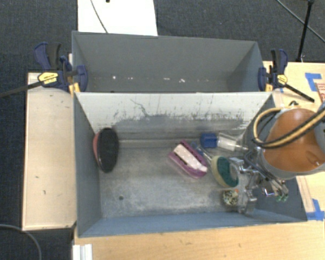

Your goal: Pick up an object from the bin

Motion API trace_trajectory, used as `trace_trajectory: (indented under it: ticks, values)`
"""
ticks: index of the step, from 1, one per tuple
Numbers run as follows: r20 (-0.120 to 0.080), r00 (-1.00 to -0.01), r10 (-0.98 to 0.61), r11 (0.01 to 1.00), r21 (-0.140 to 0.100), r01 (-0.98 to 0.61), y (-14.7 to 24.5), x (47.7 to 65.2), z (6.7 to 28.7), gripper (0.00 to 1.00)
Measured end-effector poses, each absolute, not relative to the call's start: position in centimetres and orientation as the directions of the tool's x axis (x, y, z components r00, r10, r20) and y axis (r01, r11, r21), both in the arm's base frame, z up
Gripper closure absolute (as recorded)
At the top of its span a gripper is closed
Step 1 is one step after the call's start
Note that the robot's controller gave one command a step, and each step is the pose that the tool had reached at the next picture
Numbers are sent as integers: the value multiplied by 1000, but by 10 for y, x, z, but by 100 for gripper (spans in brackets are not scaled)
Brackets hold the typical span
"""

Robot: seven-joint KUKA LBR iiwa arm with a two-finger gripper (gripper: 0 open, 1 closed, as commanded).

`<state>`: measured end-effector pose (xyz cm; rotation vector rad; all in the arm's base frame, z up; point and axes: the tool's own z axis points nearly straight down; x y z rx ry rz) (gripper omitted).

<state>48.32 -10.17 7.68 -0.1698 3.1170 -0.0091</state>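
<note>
Camera view: gripper (245, 195) low in bin (151, 202) right corner beside teal disc (224, 170); grip can't tell, pick apparently not done.

Disc (105, 148) L, packet (189, 160) ctr, bottle (212, 141) R

Grey metal on the bin (151, 194), floor matt and speckled, back wall streaked with scratches. At the centre of the frame the purple-and-white packet (188, 160) gives off a glossy plastic sheen, while the dark oval pad (105, 149) at left looks dull and soft. Over at right, the orange wrist cover (295, 142) shines smooth above a gripper (240, 201) of bare metal.
</note>
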Motion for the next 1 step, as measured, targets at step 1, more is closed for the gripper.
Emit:
trace_trajectory:
  ticks: [1]
  values:
    - [-21,-892,-451,893,-14,-451,-96,484,75,0]
